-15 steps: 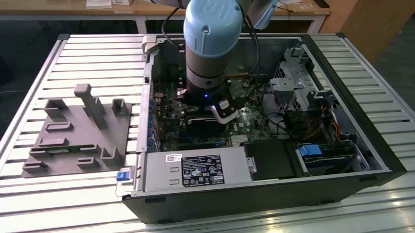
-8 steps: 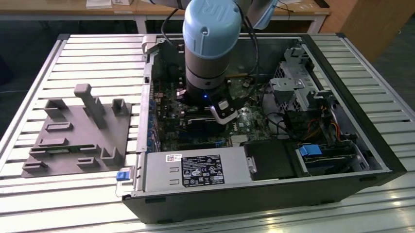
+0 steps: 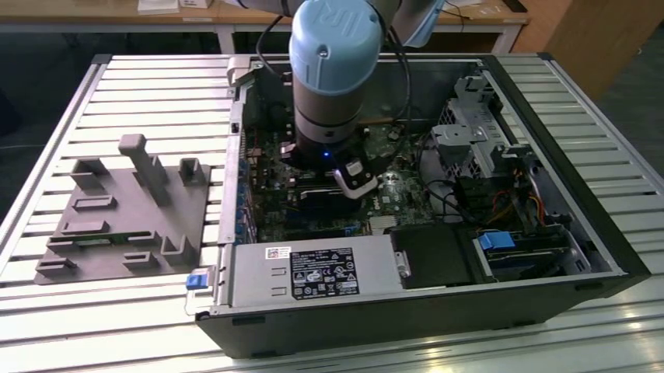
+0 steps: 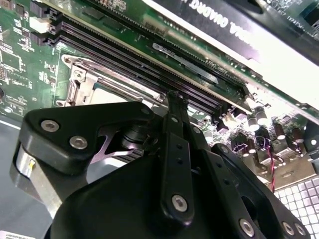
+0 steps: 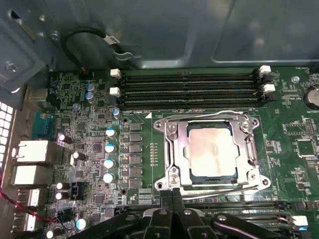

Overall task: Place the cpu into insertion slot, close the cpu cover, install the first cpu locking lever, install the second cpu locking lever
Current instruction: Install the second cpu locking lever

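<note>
The cpu [image 5: 212, 149], a dull silver square, lies in the insertion slot on the green board. The silvery cpu cover [image 5: 172, 149] is folded flat over the cpu, framing it. One thin wire locking lever [image 5: 199, 115] runs along the cover's side toward the memory slots. A second lever [image 5: 224, 187] runs along the side nearest my gripper. My gripper [image 5: 172, 195] is shut with nothing between its fingers, the tips at the cover's corner by that second lever. In the second wrist view the gripper [image 4: 175, 97] stands just beside the cover [image 4: 82, 79]. In the exterior view the gripper [image 3: 351, 185] reaches down into the open computer case.
Long black memory slots [image 5: 189, 87] lie beside the socket, with more at the gripper's side. Upright capacitors [image 5: 107, 154] stand close by. A black card [image 4: 224, 25] runs along the board. The case walls, power supply [image 3: 311, 272] and drive cage [image 3: 467, 140] hem in the arm. A grey fixture [image 3: 124, 210] sits outside.
</note>
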Controlling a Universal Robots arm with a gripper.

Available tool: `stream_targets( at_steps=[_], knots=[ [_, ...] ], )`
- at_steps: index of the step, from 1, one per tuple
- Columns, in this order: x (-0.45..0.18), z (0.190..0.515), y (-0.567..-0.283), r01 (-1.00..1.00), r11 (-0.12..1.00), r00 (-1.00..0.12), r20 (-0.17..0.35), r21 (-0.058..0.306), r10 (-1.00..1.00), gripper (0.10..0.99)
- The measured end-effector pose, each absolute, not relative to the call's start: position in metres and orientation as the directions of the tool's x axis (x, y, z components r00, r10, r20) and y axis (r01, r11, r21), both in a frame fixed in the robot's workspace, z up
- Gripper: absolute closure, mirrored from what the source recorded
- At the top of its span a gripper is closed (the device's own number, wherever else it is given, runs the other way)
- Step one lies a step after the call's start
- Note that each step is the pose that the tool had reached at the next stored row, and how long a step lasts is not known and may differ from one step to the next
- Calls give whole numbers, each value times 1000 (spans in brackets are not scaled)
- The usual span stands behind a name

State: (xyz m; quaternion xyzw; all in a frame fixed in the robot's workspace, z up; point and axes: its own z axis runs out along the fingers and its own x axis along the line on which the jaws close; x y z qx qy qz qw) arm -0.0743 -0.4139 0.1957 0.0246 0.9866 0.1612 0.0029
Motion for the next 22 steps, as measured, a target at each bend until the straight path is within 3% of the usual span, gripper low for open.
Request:
stream_targets(
  at_steps=[22],
  knots=[
    [-79,188,-402,48,945,-999,2,322,50,969]
  ],
)
